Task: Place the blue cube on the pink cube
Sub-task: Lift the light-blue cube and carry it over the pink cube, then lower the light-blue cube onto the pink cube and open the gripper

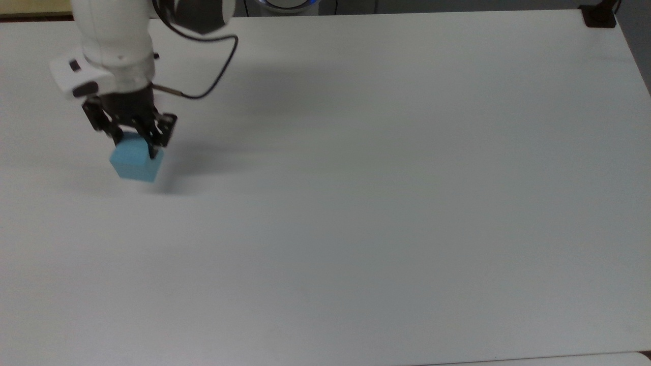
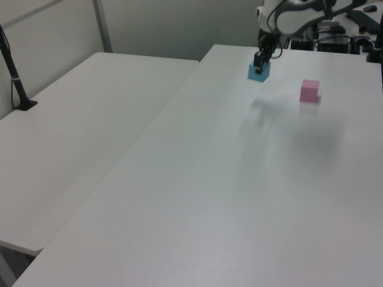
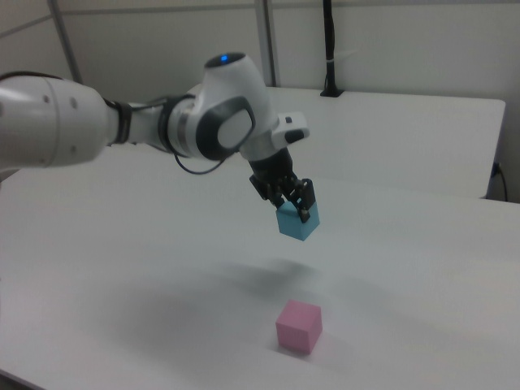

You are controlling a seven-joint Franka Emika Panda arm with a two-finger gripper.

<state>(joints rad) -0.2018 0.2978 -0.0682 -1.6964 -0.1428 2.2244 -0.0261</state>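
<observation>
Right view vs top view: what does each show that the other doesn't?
Right view alone: the pink cube resting on the table, with the blue cube plainly in the air above and behind it, clear of the surface; also a black post at the far table edge.

Top view alone: the long bare stretch of table toward the top view's right, and the cable looping off the wrist.

Both: the pincer shut on the blue cube, and the white table.
</observation>
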